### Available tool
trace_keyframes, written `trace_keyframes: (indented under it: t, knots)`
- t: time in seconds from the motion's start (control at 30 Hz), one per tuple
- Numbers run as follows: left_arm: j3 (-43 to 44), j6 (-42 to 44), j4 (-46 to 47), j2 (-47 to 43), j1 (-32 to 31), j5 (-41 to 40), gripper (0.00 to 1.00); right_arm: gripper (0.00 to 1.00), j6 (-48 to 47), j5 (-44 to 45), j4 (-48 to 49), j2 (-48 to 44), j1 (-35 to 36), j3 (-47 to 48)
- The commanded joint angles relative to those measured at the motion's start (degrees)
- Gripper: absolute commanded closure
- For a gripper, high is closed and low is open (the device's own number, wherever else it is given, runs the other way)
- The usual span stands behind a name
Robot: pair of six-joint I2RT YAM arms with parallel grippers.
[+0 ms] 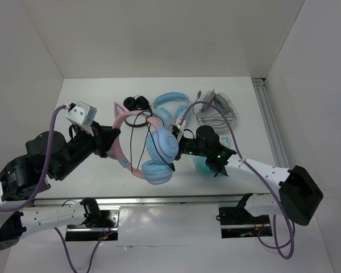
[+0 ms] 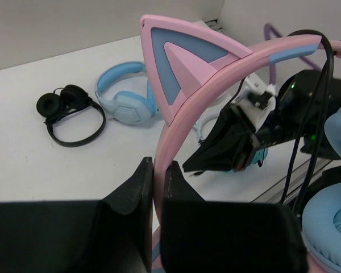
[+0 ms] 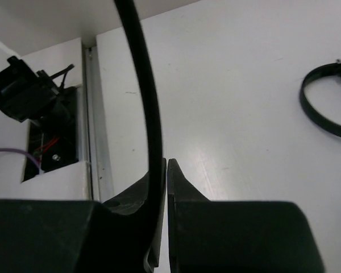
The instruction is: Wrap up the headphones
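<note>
The headphones [image 1: 159,149], with pink cat-ear headband [image 2: 216,74] and light blue ear cups, are held up over the middle of the table. My left gripper [image 1: 115,142] is shut on the headband's left side, and the pink band sits pinched between its fingers in the left wrist view [image 2: 158,168]. The thin black cable [image 1: 131,139] loops across the headband. My right gripper [image 1: 181,145] is just right of the upper ear cup. In the right wrist view it [image 3: 166,162] is shut, with the cable [image 3: 145,74] rising from along its left finger.
A small black headset [image 1: 137,103], an all-blue pair [image 1: 170,105] and a white-grey pair [image 1: 216,108] lie at the back. A teal pair [image 1: 203,164] lies under my right arm. A metal rail [image 1: 270,125] runs along the table's right edge.
</note>
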Motion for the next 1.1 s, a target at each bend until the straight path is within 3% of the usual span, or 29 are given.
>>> trace_keyframes:
  t: [0.0, 0.13, 0.3, 0.6, 1.07]
  knots:
    - [-0.3, -4.4, 12.2, -0.4, -0.1, -2.0, 1.0, 0.89, 8.1, -7.1, 18.2, 2.7, 1.0, -2.7]
    - [1.1, -5.0, 12.2, 2.6, -0.1, -2.5, 1.0, 0.88, 9.4, -7.1, 23.2, 5.1, 2.7, -3.4]
    - [5.0, -7.8, 9.3, 5.3, -0.1, -9.3, 1.0, 0.75, 10.0, -5.8, 23.8, 6.1, 4.0, -4.6]
    - [10.2, -10.1, 5.7, 7.1, -0.1, -11.7, 1.0, 0.6, 7.9, -0.7, 21.9, 6.6, 4.0, -6.8]
    - [11.4, -10.7, 5.2, 6.0, -0.1, -12.9, 1.0, 0.58, 7.9, 0.5, 23.9, 10.0, 1.0, -8.4]
